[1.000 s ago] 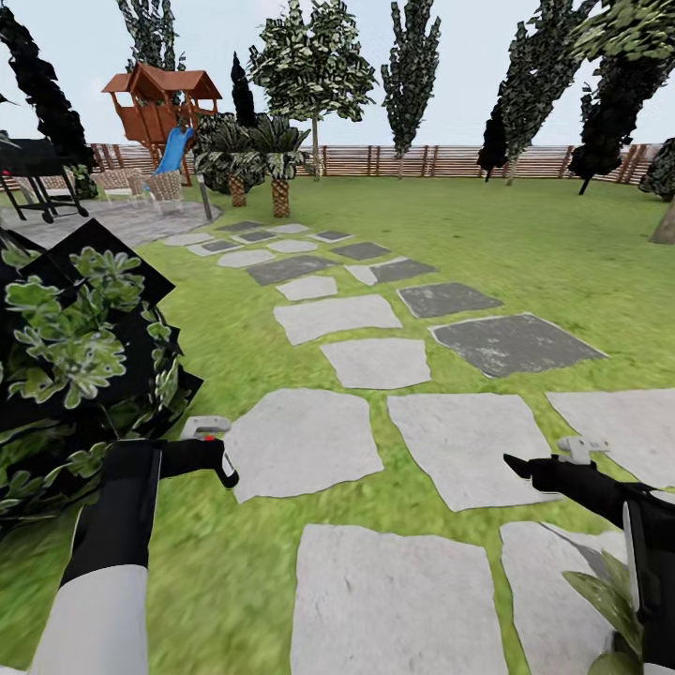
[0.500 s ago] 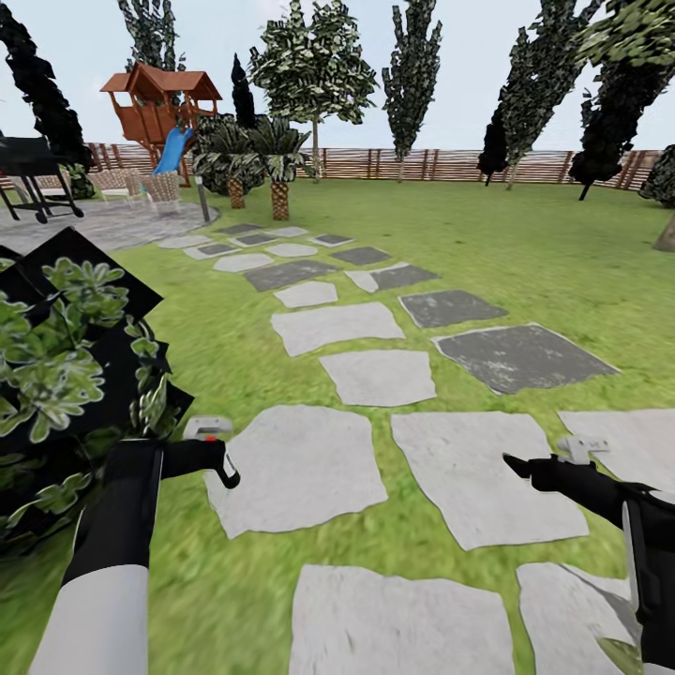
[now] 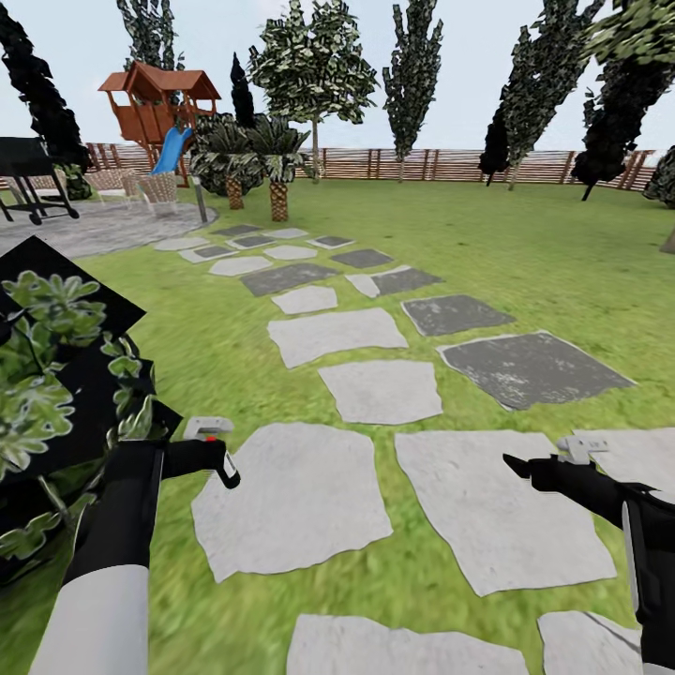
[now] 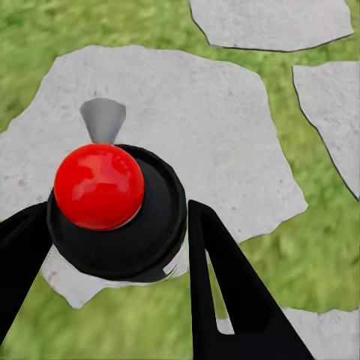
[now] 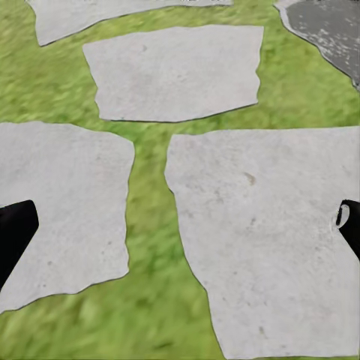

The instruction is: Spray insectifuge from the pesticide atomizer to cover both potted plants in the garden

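Grass (image 3: 525, 244) spreads out in front of us, with big flat stepping stones (image 3: 291, 506) making a path across the garden.

Our left claw (image 4: 112, 247) is pinching the pesticide atomizer (image 4: 120, 217). From the left wrist camera we look down on its round black top with the shiny red button (image 4: 98, 186), and a small grey nozzle (image 4: 103, 118) pokes out past it. One black finger (image 4: 225, 285) presses on one side of the bottle and the other finger (image 4: 19, 255) sits on the other side. A pale stone lies under the bottle, with grass around it.

From our head camera the left claw (image 3: 220, 459) is out over the grass beside a big pale stone, and a little red and grey bit shows on top of it.

Our right claw (image 3: 517, 466) reaches out over another pale stone. From the right wrist camera its two black fingers (image 5: 15, 232) sit far apart at the edges, spread wide with nothing between them but stones and grass.

Close by our left arm is a leafy green bush (image 3: 56, 375) with dark patches. Far off we see a brown wooden fence (image 3: 422, 161), two short palms (image 3: 258, 150), tall trees (image 3: 314, 66), a wooden playhouse (image 3: 159, 98) with a blue slide (image 3: 172, 150), and a black grill (image 3: 28, 169) on grey paving (image 3: 103, 225).
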Robot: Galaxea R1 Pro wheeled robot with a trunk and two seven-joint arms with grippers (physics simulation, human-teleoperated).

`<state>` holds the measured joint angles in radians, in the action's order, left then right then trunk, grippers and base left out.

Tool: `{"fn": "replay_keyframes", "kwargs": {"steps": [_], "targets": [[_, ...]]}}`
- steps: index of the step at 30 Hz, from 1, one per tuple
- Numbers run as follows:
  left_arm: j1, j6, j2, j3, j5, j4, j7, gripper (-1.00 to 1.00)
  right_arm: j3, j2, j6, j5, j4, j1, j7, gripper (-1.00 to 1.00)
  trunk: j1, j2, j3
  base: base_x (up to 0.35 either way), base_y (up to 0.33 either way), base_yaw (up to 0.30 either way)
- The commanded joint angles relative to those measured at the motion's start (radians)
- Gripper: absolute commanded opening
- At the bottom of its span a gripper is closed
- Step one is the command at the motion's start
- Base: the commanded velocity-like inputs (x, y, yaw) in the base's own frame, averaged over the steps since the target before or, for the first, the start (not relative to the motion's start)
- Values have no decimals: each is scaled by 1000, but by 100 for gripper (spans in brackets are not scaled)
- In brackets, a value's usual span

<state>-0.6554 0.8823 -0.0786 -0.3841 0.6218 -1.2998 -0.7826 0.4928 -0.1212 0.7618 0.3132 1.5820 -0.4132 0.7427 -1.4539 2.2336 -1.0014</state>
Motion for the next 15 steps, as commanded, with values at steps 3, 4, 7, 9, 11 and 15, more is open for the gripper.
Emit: {"fn": "replay_keyframes", "kwargs": {"steps": [3,4,7,9,11,15], "targets": [[-1,3,-1,-3,9,-1,-10,-100,1,0,2,10,1,-1,10,100,0,0,-1,334,-41,0],[-1,3,-1,-3,9,-1,-10,-100,1,0,2,10,1,-1,10,100,0,0,-1,334,-65,0],[-1,3,-1,-2,9,-1,-10,-100,1,0,2,10,1,-1,10,100,0,0,-1,334,-95,0],[-1,3,-3,-1,9,-1,-10,-100,1,0,2,10,1,-1,10,100,0,0,-1,334,-147,0],[-1,3,-8,-1,9,-1,-10,-100,1,0,2,10,1,-1,10,100,0,0,-1,331,-169,0],[-1,3,-13,-1,9,-1,-10,-100,1,0,2,10,1,-1,10,100,0,0,-1,328,-188,0]]}}
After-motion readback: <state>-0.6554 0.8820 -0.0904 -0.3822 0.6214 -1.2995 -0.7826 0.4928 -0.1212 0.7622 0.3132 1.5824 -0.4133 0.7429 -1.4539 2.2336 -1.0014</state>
